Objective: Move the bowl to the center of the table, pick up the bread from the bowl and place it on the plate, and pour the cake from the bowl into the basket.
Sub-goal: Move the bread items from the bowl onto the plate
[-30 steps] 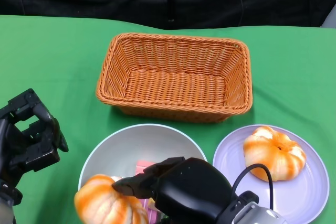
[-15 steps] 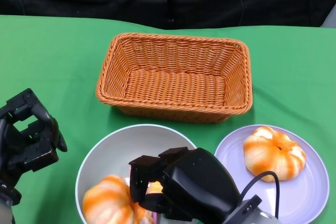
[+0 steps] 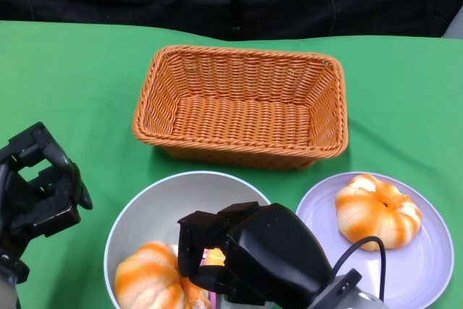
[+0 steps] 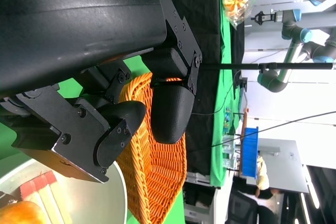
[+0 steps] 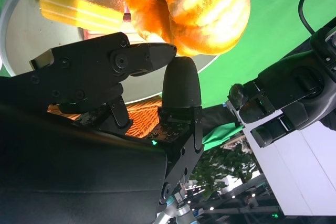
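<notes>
Even, bright light falls from above on the green counter (image 3: 79, 77) in the head view, leaving only soft shadows: a thin dark band under the near wall of the wicker basket (image 3: 242, 106) and a faint one beneath the bread (image 3: 377, 211) on the plate (image 3: 427, 265). The backdrop beyond the counter's far edge stays nearly black. The right hand (image 3: 249, 255) shows a dull sheen but little surface detail, and it is soft in focus at the near edge. In the right wrist view the bread (image 5: 197, 6) in the bowl (image 5: 21, 51) glares, nearly blown out. The left wrist view is sharp on the left hand (image 4: 105, 108), with a bright, washed-out room behind.
</notes>
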{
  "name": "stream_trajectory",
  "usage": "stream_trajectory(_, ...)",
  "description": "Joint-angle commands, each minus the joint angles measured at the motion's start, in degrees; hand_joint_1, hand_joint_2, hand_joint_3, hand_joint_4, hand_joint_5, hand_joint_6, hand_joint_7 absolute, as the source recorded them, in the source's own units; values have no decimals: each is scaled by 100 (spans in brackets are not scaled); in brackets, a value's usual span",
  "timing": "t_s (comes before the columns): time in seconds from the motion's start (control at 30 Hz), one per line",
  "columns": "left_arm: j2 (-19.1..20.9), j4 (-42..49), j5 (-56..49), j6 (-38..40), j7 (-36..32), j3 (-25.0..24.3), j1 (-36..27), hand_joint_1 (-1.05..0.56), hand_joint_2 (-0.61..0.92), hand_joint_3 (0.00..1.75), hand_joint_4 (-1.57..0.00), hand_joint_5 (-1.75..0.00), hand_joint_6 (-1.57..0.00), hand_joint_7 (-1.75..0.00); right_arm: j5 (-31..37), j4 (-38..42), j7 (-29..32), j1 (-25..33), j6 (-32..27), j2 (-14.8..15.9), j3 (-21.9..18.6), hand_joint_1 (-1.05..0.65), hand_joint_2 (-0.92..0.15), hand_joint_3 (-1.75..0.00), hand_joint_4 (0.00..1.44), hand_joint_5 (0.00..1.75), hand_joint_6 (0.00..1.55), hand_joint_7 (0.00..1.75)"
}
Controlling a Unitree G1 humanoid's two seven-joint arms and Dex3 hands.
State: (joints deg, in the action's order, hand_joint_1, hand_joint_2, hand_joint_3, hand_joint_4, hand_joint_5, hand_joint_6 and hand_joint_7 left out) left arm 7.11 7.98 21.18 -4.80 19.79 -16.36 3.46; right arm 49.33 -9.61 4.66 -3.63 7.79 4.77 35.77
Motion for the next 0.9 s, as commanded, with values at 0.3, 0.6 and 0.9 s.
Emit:
stream_trajectory(0.3, 100, 57, -14, -24, -22, -35, 43, 0, 48, 130, -95, -175, -82, -169, -9, -167, -696, -399, 432, 729, -227, -40, -91, -2, 51, 71, 74, 7)
stream_trajectory(0.6, 59, -29, 54, 99, -56, -29, 30, 1, 49, 131, -94, -175, -80, -170, 173, -296, -1124, -698, 420, 911, -285, -60, -88, 0, 47, 17, 53, 0)
stream_trajectory(0.9, 37, -59, 10, 56, -92, -19, 26, 2, 49, 130, -96, -175, -81, -171, 246, -245, -1218, -857, 531, 942, -257, -64, -88, 0, 44, 9, 46, 0)
